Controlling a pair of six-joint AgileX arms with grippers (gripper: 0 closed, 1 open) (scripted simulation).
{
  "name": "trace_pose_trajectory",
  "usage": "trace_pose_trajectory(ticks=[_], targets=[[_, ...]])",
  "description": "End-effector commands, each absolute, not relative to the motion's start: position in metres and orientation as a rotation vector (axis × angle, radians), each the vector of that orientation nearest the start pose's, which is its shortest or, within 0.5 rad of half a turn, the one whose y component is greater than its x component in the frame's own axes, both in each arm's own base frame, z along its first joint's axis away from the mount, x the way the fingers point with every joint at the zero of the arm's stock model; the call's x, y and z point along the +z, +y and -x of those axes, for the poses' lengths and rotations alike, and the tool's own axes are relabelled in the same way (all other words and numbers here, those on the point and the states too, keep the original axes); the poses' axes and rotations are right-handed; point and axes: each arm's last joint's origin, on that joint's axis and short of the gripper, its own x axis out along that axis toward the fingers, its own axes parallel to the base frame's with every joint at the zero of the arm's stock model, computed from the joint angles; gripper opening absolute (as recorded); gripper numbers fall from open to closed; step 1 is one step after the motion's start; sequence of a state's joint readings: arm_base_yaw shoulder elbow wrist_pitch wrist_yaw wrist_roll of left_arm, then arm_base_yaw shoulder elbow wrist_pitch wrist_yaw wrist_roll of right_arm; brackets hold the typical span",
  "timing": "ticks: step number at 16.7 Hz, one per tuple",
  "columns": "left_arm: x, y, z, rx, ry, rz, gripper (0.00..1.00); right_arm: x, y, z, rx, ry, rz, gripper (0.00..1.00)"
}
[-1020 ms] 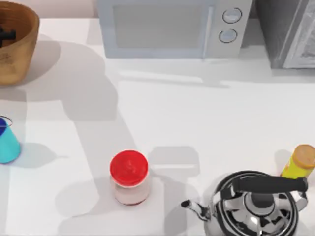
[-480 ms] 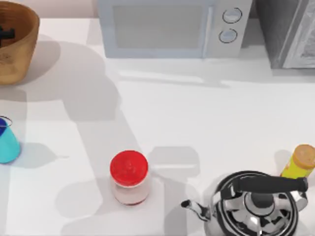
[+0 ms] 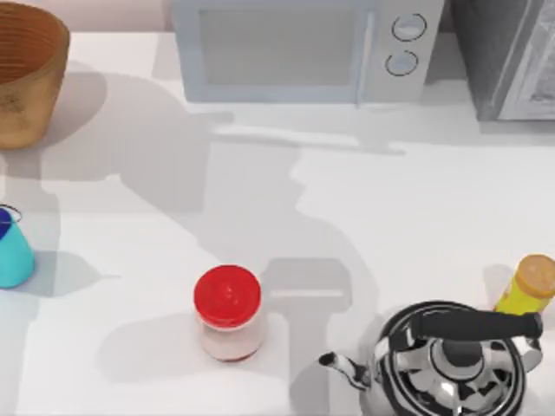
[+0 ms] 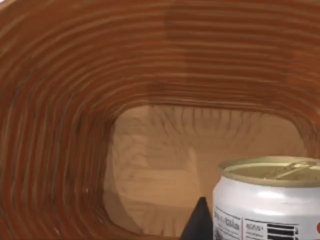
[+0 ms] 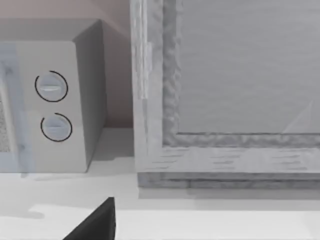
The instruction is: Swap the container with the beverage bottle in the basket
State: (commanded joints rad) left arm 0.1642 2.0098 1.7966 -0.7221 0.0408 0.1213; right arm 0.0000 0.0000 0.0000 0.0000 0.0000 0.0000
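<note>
The brown woven basket (image 3: pixel 30 74) stands at the table's back left corner. The left wrist view looks down into the basket's ribbed inside (image 4: pixel 75 125). There the beverage bottle (image 4: pixel 270 200), white with an olive-gold top, stands upright on the basket floor. A dark tip of my left gripper (image 4: pixel 198 225) shows right beside it, and I cannot tell whether it touches. The cyan container (image 3: pixel 12 251) with a dark blue rim stands at the table's left edge, in front of the basket. A dark part of my right gripper (image 5: pixel 95 225) hangs before the microwave.
A red-lidded jar (image 3: pixel 227 312) stands front centre. A chrome kettle (image 3: pixel 455 360) and a yellow bottle with an orange cap (image 3: pixel 527 286) sit front right. The microwave (image 3: pixel 303 48) and a grey appliance (image 3: pixel 512 56) line the back edge.
The dark gripper part seen inside the basket at the top view's left edge has left that view. The arm shadows on the table have shifted toward the middle.
</note>
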Motion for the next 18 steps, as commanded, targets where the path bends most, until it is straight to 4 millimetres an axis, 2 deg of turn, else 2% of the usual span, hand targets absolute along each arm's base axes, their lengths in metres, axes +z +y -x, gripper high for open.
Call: trace_pose_trajectory(ticks=[2, 4, 6, 7, 10, 12, 15, 18], targets=[[0.301, 0.062, -0.395, 0.086, 0.816, -0.017, 0.0, 0.16, -0.001, -0.106, 0.0, 0.0, 0.0, 1.0], [0.325, 0.046, -0.339, 0.092, 0.685, -0.023, 0.0, 0.16, -0.001, -0.106, 0.0, 0.0, 0.0, 1.0], [0.333, 0.032, -0.279, 0.092, 0.552, -0.025, 0.0, 0.16, -0.001, -0.106, 0.0, 0.0, 0.0, 1.0], [0.331, 0.026, -0.25, 0.09, 0.486, -0.024, 0.0, 0.16, -0.001, -0.106, 0.0, 0.0, 0.0, 1.0], [0.301, 0.012, -0.176, 0.075, 0.307, -0.018, 0.0, 0.16, -0.001, -0.106, 0.0, 0.0, 0.0, 1.0], [0.269, 0.007, -0.142, 0.061, 0.207, -0.012, 0.0, 0.16, -0.001, -0.106, 0.0, 0.0, 0.0, 1.0], [0.218, 0.002, -0.115, 0.036, 0.095, -0.004, 0.0, 0.16, -0.001, -0.106, 0.0, 0.0, 0.0, 1.0], [0.18, 0.0, -0.107, 0.014, 0.03, 0.0, 0.0, 0.16, -0.001, -0.106, 0.0, 0.0, 0.0, 1.0]])
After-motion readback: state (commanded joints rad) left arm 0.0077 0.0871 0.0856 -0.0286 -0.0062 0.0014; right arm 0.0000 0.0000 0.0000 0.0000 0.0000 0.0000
